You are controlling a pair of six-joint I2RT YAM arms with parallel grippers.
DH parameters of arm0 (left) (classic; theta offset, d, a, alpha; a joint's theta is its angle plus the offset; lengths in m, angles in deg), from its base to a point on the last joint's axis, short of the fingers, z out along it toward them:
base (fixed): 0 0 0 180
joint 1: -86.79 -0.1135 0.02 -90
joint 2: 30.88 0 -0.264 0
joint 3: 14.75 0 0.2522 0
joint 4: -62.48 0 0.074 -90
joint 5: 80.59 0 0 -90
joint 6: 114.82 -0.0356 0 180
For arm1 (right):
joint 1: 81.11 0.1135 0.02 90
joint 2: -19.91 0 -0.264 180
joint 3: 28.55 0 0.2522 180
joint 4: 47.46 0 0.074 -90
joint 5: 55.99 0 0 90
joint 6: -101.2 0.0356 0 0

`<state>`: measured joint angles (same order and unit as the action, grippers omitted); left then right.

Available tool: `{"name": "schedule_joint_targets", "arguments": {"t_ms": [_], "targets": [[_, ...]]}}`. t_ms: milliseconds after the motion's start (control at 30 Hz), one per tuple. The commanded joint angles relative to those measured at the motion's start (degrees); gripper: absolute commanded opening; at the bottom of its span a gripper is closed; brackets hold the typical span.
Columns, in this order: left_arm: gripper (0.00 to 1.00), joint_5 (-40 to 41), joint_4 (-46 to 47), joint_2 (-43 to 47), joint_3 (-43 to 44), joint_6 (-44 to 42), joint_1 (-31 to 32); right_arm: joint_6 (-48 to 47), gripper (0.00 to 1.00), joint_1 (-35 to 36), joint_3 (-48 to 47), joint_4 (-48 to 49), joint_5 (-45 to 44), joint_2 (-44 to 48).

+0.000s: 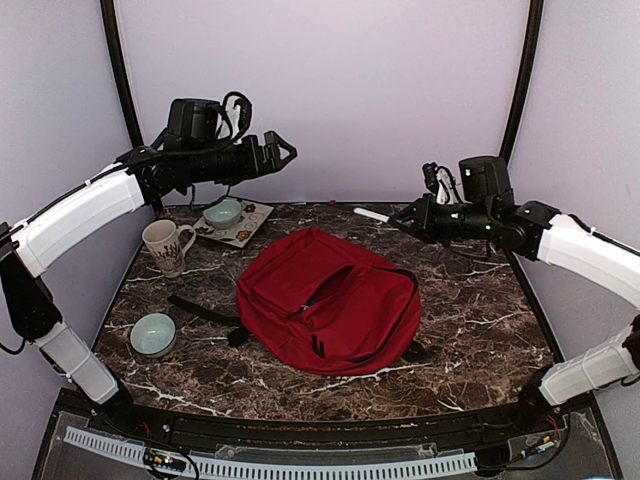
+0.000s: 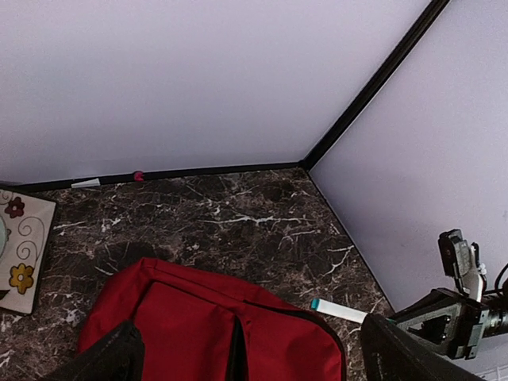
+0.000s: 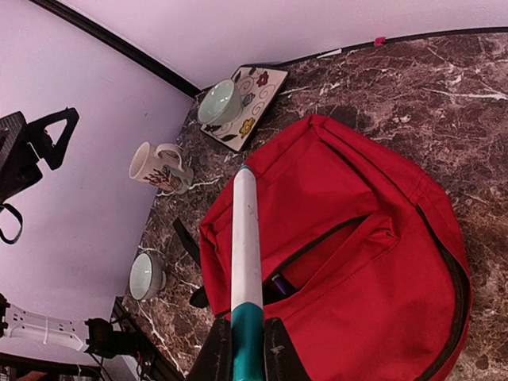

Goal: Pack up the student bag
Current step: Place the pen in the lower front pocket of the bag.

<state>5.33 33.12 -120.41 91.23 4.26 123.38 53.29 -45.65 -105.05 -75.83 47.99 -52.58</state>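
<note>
We see a large, soft red fabric backpack [image 1: 330,310], the student bag, lying flat in the middle of a dark marble table [image 1: 480,320]. Its main zipper is open in a long dark slit. Something small and purplish shows inside the slit; we cannot tell what it is.

The right gripper [image 3: 247,327] hangs above the table, behind and to the right of the bag. Its two fingers are clamped on the teal end of a white, tube-shaped marker [image 3: 245,238], whose tip points over the bag. The left gripper [image 1: 288,152] hovers high behind the bag's left side, fingers spread wide and holding nothing.

To the left of the bag stands a cream patterned mug [image 1: 168,245]. A pale green bowl [image 1: 153,334] sits nearer the front, and a second pale bowl [image 1: 222,212] rests on a square flowered plate [image 1: 250,228] further back.

We judge the packing to be partway at most. The bag is open and ready, the marker is lifted but not yet inside, and the zipper has yet to be closed. Whether the crockery belongs in the bag, we cannot say.
</note>
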Motion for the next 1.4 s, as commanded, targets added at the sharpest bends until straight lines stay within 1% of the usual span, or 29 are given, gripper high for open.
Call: {"name": "schedule_joint_targets", "arguments": {"t_ms": [0,300,500,800,1100,1200,1267,1367], "targets": [[0.97,4.14,-4.25,3.32,0.36,-6.96,-0.35,-3.22,0.00,2.70,-1.57,-4.56,-1.94,-0.90],[0.97,8.51,-6.14,5.83,-2.16,-11.59,-0.74,-2.49,0.00,9.65,0.75,-8.30,-7.48,-3.01],[0.97,8.81,-6.41,7.96,-5.41,-11.67,-0.92,-0.80,0.00,12.41,3.83,-8.05,-9.57,-2.56],[0.97,8.52,-5.39,10.14,-9.27,-10.59,-1.00,0.58,0.00,14.94,8.35,-5.06,-9.63,-1.54],[0.96,8.42,-5.32,10.40,-9.26,-9.88,-1.00,0.17,0.00,15.27,5.80,-3.71,-9.83,-6.83],[0.96,8.26,-5.50,11.00,-9.91,-9.72,-1.00,0.38,0.00,15.25,5.45,-0.76,-9.66,-8.01],[0.96,8.25,-5.56,11.30,-10.29,-9.77,-1.00,-0.07,0.00,15.25,4.68,0.57,-10.59,-9.07],[0.96,8.46,-5.86,11.84,-10.40,-9.30,-1.00,-1.61,0.00,15.13,1.02,-0.23,-13.33,-11.62]]}}
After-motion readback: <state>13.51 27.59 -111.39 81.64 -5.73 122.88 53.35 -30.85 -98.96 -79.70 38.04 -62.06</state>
